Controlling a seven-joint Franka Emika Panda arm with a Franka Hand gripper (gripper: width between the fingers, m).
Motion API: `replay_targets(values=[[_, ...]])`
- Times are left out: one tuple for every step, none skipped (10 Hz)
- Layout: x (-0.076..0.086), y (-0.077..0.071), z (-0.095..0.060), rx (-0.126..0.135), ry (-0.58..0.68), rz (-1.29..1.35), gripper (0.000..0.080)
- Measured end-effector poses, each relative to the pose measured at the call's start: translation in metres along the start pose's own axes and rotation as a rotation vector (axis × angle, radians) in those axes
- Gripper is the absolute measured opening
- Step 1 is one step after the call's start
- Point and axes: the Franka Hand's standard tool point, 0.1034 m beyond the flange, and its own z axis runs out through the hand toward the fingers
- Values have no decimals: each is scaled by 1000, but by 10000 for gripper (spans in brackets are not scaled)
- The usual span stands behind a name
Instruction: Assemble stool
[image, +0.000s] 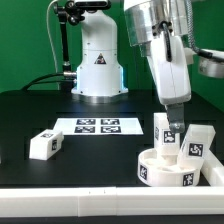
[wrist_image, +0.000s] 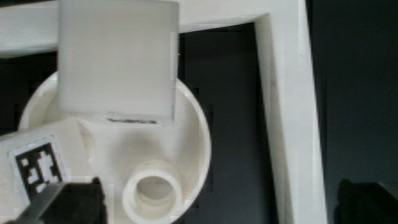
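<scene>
Jaws wide, holding nothing, we hover over the seat (image: 165, 170) at the bench (image: 100, 160) 4 o'clock corner, two legs (wrist_image: 118, 62) standing in it; next: fetch the loose leg (image: 43, 144) at 8 o'clock.

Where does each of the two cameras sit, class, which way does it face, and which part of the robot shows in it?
Exterior view: off the arm, level with the table, facing across it; shows the arm and its open gripper above the round seat, one leg lying apart, the marker board.
Wrist view: on the wrist, looking down onto the seat; a dark fingertip shows at the edge.
Shared: the seat and two upright legs on it.
</scene>
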Motion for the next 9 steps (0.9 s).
replay_targets(values=[[1, 0, 0, -1, 1, -13, 648], [7, 3, 2, -20, -1, -136, 648], [23, 5, 1, -25, 4, -237, 648], [40, 8, 0, -31, 11, -302, 648], [62, 11, -2, -36, 18, -398, 648], [85, 12, -4, -40, 29, -436, 648], [95, 10, -6, -33, 42, -437, 648], [93, 10, -5, -33, 42, -442, 648], [94, 11, -5, -34, 42, -441, 648]])
